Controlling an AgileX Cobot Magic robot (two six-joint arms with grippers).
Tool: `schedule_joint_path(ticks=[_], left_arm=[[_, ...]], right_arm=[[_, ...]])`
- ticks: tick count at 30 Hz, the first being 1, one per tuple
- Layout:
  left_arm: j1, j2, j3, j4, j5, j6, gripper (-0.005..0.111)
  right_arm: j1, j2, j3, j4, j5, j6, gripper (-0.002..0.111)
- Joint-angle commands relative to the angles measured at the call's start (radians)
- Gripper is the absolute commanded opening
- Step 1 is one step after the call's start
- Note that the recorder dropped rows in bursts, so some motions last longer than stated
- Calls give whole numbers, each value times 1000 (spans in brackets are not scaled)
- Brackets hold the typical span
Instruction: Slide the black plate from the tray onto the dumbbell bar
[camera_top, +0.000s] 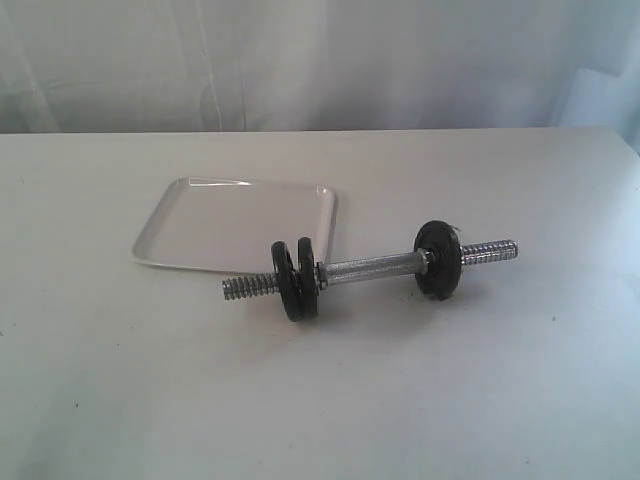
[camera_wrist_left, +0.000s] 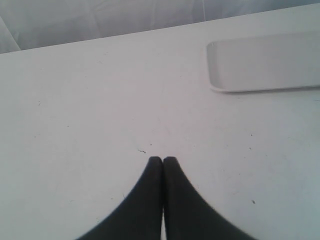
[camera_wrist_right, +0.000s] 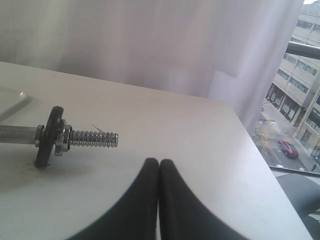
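**Both grippers shut, black plates on the bar**

Nearest, the left gripper (camera_wrist_left: 163, 160) and the right gripper (camera_wrist_right: 159, 162) hang over the white table (camera_top: 320, 410), each with its black jaws pressed together on nothing. Farther on lies the short chrome steel dumbbell bar (camera_top: 375, 268). Two flat round black iron plates (camera_top: 298, 280) stand side by side near its left end in the exterior view, and a third plate (camera_top: 438, 258) stands near its right end. I cannot tell which is the task's own. Behind the pair, just beside it, sits the shallow white rectangular tray (camera_top: 200, 225).
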Motion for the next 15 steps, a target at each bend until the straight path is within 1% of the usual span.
schedule_joint_path(ticks=[1,6,15], left_arm=[[-5,-5,4,-8,26,-11,0],[-5,-5,4,73,38,-89,0],[-5,-5,4,76,37,-83,0]], right_arm=[[3,-4,4,-4,-2,2,0],[3,-4,4,-4,-2,2,0],[3,-4,4,-4,-2,2,0]])
